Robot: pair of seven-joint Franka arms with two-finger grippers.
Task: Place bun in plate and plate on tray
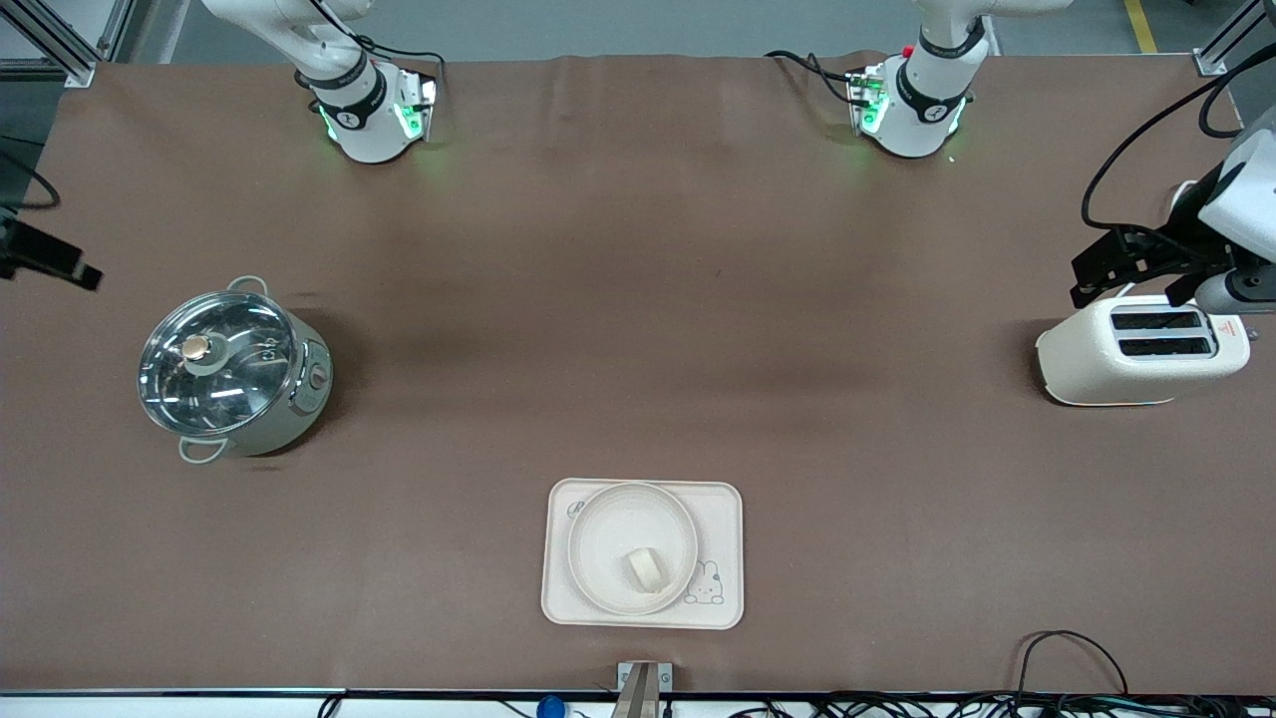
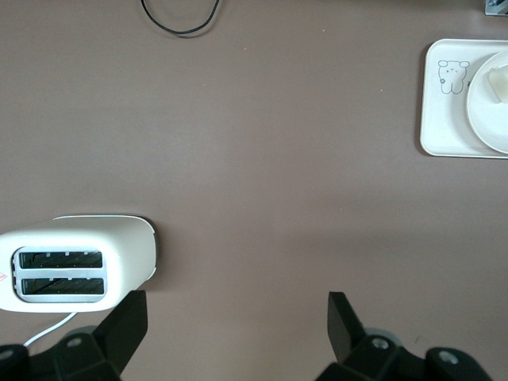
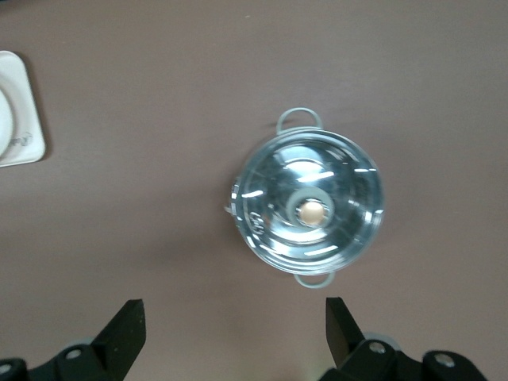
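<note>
The bun (image 1: 646,568) lies in the round plate (image 1: 596,538), and the plate sits on the rabbit tray (image 1: 722,501) at the table's near edge, midway between the arms' ends. The left wrist view shows the tray (image 2: 444,119), the plate (image 2: 494,119) and the bun (image 2: 496,79) at its edge. The right wrist view shows a corner of the tray (image 3: 25,119). My left gripper (image 1: 1097,279) (image 2: 238,317) is open and empty, up by the toaster. My right gripper (image 1: 70,267) (image 3: 235,317) is open and empty, up over the table by the pot.
A white toaster (image 1: 1141,349) (image 2: 71,262) stands at the left arm's end. A steel pot with a glass lid (image 1: 231,371) (image 3: 312,202) stands at the right arm's end. Black cables (image 1: 1072,648) (image 2: 181,20) lie along the near edge.
</note>
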